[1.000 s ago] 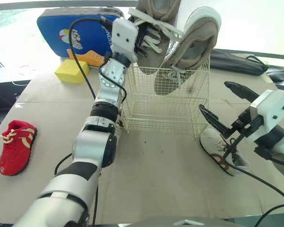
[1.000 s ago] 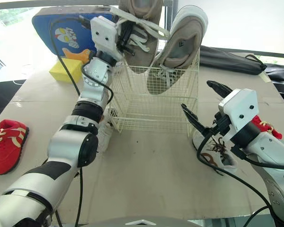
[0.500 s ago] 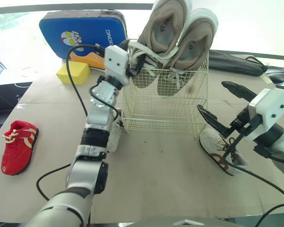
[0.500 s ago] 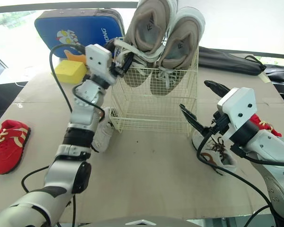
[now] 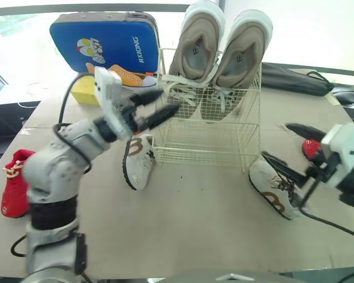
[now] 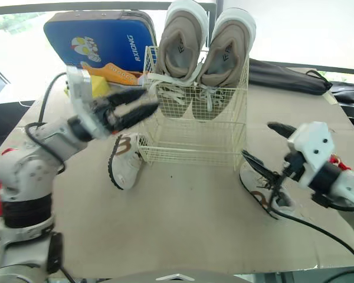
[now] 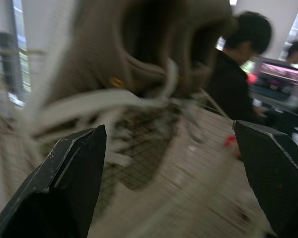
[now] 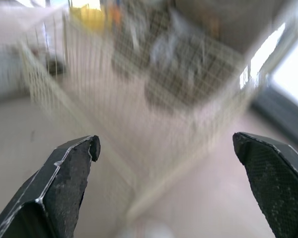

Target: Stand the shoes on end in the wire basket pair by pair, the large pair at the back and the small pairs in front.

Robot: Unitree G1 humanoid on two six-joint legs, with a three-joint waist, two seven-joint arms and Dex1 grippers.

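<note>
Large pair point(image 5: 221, 53) stands at the wire basket's point(image 5: 206, 147) 12 o'clock side; right claw point(image 5: 277, 140), spread empty beside the white shoe point(image 5: 274, 191) at its 4 o'clock, should pinch the heel collar squarely.

Silver arms point(image 5: 53, 168), white wrists point(image 5: 342, 140), black fingers point(image 5: 164, 112), black cables point(image 5: 333, 221)

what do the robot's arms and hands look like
The left arm is built of silver-grey shells with black joints and bands. The left hand and right hand each have a white boxy housing and two black tapered fingers with a finely textured surface. Loose black cables trail along the arms.
</note>
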